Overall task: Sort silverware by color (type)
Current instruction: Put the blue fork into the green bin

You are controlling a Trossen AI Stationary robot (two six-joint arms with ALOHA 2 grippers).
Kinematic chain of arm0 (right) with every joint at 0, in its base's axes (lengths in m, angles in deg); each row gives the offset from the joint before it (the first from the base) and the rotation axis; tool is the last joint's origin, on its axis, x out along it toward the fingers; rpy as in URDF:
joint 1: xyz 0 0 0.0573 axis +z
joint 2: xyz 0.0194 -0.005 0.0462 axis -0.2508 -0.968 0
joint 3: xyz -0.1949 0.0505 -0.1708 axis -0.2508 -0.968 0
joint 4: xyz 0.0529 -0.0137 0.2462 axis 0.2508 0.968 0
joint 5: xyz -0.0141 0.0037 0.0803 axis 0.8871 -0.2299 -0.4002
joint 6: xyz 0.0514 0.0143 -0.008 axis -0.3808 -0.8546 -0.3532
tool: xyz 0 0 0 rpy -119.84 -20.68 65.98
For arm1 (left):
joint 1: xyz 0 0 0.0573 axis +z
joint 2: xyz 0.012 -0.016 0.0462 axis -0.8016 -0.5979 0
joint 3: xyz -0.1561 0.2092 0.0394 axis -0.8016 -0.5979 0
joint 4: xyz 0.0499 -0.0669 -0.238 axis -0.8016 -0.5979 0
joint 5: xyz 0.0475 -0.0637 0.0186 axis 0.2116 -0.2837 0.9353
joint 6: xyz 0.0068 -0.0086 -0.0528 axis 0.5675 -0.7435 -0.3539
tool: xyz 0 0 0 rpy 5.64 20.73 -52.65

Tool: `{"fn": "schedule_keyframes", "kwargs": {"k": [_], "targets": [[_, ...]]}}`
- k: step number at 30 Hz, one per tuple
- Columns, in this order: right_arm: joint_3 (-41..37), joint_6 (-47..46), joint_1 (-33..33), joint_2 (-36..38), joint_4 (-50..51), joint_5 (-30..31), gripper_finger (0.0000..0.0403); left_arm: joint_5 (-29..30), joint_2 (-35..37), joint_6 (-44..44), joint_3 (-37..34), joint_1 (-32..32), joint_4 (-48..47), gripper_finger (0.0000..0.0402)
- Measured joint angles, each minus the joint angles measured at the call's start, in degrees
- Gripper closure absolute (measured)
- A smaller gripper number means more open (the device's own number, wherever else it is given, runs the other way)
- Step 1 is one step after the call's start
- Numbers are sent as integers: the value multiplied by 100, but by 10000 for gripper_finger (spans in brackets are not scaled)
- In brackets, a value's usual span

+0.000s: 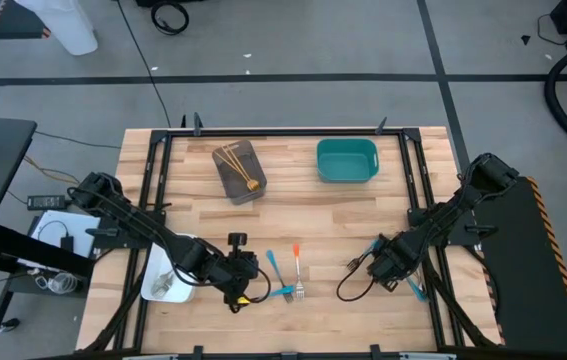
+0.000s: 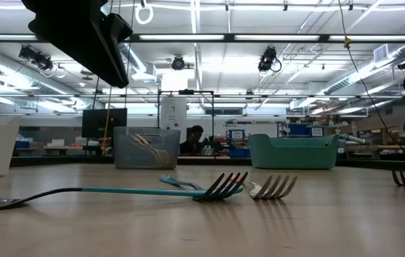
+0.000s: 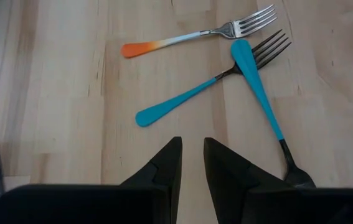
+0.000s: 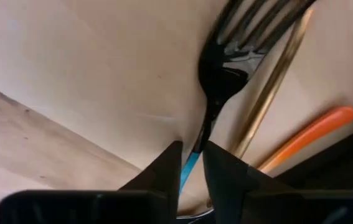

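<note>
Sorting partly done: gold forks [image 1: 233, 160] lie in the grey tray [image 1: 246, 188], three forks [image 1: 288, 275] remain loose mid-table; the right gripper [image 4: 190, 163] is closing on a blue-handled fork [image 4: 216, 87], not yet gripped, and the left gripper [image 3: 192, 163] is near-closed, empty

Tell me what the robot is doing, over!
Right tool closing on a blue-handled dark fork. Left tool empty, near three forks. Nothing blocking.

Gold forks [image 1: 235, 160] lie in the grey tray [image 1: 240, 189], beside the teal tray [image 1: 346, 176].
</note>
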Motion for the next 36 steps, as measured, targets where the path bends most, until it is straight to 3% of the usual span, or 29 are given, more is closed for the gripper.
{"fn": "schedule_keyframes", "kwargs": {"k": [8, 14, 24, 36], "targets": [[13, -69, 0, -4, -173, 43, 387, 1, 3, 0, -2, 0, -9, 327], [224, 28, 9, -32, -390, 263, 379, -1, 3, -2, -2, 0, -132, 327], [353, 22, 4, -31, -700, 509, 379, 51, 105, -271, -4, 61, -1498, 327], [588, 473, -165, -28, -819, 1035, 380, 202, 105, 51, -4, 61, -1153, 327]]}}
